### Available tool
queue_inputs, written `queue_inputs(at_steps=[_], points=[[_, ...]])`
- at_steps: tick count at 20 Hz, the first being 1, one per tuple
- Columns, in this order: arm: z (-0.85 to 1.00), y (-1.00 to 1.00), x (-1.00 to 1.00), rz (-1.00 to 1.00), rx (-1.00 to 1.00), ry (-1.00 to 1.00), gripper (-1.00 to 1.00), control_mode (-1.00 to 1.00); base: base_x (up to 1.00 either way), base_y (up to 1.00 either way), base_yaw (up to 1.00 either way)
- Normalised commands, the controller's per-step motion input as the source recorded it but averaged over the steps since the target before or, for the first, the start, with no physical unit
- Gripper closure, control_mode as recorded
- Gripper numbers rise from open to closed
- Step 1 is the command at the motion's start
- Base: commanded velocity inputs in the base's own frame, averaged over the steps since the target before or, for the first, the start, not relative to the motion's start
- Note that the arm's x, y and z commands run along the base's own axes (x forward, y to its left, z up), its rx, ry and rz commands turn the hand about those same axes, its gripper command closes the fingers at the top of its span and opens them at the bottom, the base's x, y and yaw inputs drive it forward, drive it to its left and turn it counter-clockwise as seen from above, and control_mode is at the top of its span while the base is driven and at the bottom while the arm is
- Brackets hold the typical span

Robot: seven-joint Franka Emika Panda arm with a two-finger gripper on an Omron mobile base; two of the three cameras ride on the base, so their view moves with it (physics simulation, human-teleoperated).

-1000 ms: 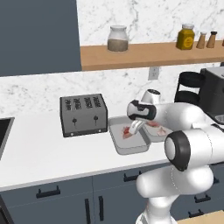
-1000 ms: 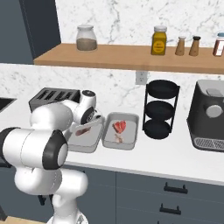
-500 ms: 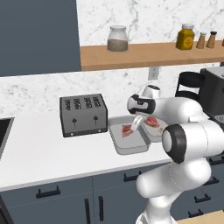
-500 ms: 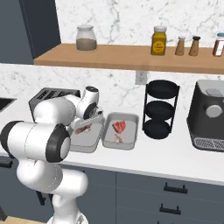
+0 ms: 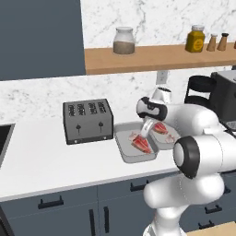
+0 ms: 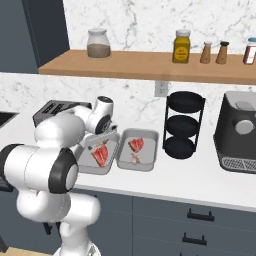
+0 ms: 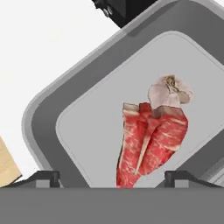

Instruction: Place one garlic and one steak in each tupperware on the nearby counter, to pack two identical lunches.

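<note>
Two light-grey tupperware trays sit side by side on the white counter (image 5: 46, 166). The left tupperware (image 6: 88, 165) (image 7: 41, 118) holds a red steak (image 7: 151, 144) (image 5: 141, 144) (image 6: 101, 154) and a pale garlic (image 7: 169, 91) touching its far end. My gripper (image 7: 113, 177) (image 5: 146, 130) (image 6: 103, 138) hovers just above this tray, open, with its fingertips (image 7: 43, 177) wide on either side of the steak. The right tupperware (image 6: 150, 152) (image 5: 169, 140) holds another steak (image 6: 136, 144) and a garlic (image 6: 135, 159); in the left base view my arm hides part of it.
A dark slotted toaster (image 5: 87, 120) (image 6: 50, 107) stands just left of the trays. To the right are a black three-tier rack (image 6: 184, 122) and a dark coffee machine (image 6: 242, 132). A wooden shelf (image 6: 150, 70) with jars hangs above.
The jaws have gone from shut to wide open, and the steak they carried now lies in the left tupperware beside the garlic.
</note>
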Motion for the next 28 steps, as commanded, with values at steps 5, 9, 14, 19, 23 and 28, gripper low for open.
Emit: queue_inputs(at_steps=[5,9,14,19,23,28], points=[[0.4,-0.19,-0.99,-0.04,0.01,-0.03,-1.0,-1.0,0.0,0.0,0.0],[0.02,-0.36,-1.0,-0.26,0.1,0.0,-1.0,-1.0,0.0,0.0,0.0],[0.05,-0.11,-0.96,-0.28,0.03,-0.01,-1.0,-1.0,0.0,0.0,0.0],[0.06,-0.1,-0.44,-0.14,0.0,-0.01,-1.0,-1.0,0.0,0.0,0.0],[0.45,0.2,-0.04,-0.21,0.0,0.0,-1.0,-1.0,0.0,0.0,0.0],[0.43,0.49,0.17,-0.33,-0.04,0.0,-1.0,-1.0,0.0,0.0,0.0]])
